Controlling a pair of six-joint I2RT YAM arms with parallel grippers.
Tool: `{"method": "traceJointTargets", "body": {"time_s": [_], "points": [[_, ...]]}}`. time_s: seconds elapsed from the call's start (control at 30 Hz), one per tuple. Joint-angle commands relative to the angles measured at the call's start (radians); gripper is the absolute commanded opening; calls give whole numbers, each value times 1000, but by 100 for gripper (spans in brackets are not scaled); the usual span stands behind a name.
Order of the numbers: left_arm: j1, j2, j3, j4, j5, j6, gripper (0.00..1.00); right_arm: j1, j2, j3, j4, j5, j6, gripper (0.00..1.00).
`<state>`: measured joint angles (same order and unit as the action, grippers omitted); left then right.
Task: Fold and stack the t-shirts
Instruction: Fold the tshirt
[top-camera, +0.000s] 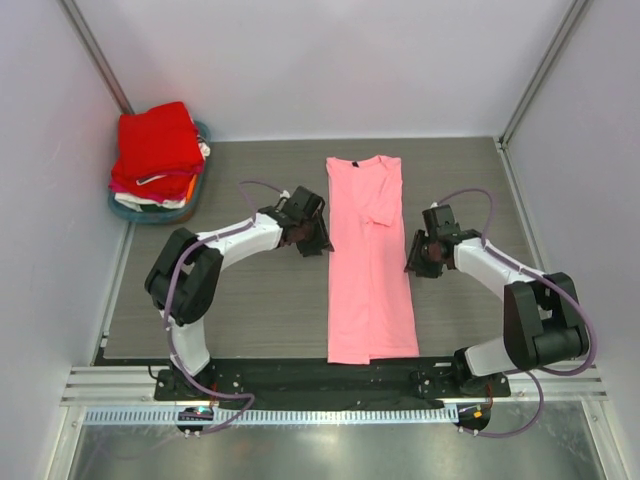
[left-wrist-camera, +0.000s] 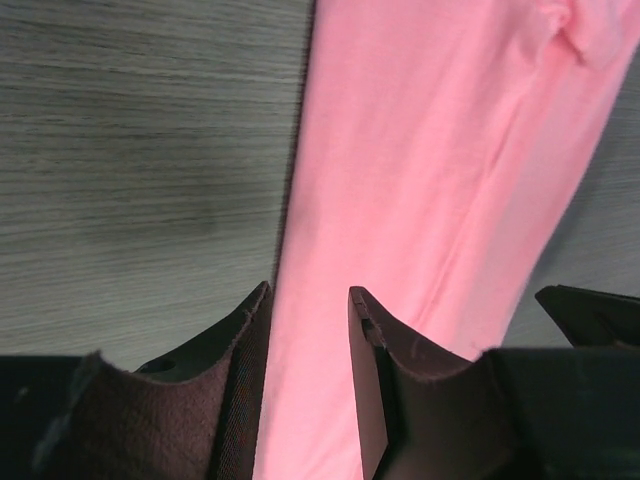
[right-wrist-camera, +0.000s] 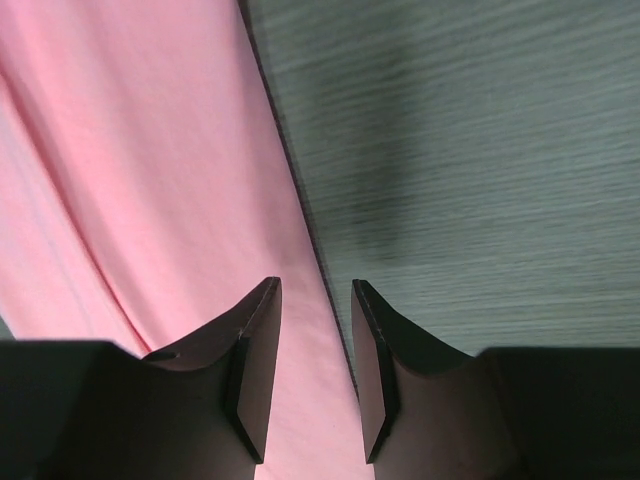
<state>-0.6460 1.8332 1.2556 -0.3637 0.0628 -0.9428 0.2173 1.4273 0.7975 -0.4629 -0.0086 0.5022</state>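
A light pink t-shirt (top-camera: 368, 270) lies flat in the table's middle, folded lengthwise into a long narrow strip with its collar at the far end. My left gripper (top-camera: 320, 243) hovers at the strip's left edge. In the left wrist view it (left-wrist-camera: 308, 292) is open, and the pink cloth (left-wrist-camera: 430, 180) lies flat below the gap. My right gripper (top-camera: 412, 265) is at the strip's right edge. The right wrist view shows it (right-wrist-camera: 315, 285) open too, astride the long edge of the strip (right-wrist-camera: 150, 170). A bright red t-shirt (top-camera: 157, 140) tops a folded stack at the far left.
The stack rests on a shallow teal tray (top-camera: 128, 213) in the far left corner, against the left wall. White walls enclose the grey wood-grain table (top-camera: 250, 300) on three sides. A metal rail with the arm bases runs along the near edge.
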Motion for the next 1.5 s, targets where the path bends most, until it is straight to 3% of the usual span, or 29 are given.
{"method": "traceJointTargets", "body": {"time_s": [0.0,0.3,0.4,0.5,0.7,1.1,1.23,1.27,1.4,1.47], "points": [[0,26,36,25,0,-8,38,7,-4,-29,99,-59,10,40],[0,138,90,26,14,-13,34,8,83,-11,139,-88,-4,39],[0,167,113,29,19,-16,32,8,126,3,139,-77,-13,31],[0,199,134,25,11,-14,24,8,143,11,139,-57,-16,22],[14,255,194,-12,-21,-2,12,7,179,42,139,-44,-22,18],[121,357,349,-44,-38,22,7,8,383,253,122,-7,-7,11],[149,383,418,-63,-41,58,11,7,374,250,122,-11,16,20],[151,386,439,-69,-32,68,14,8,366,244,121,-17,16,32],[146,331,378,-86,-17,94,41,11,262,171,112,-30,16,44],[126,240,317,-78,-55,111,48,22,171,111,98,-27,18,48]]}}
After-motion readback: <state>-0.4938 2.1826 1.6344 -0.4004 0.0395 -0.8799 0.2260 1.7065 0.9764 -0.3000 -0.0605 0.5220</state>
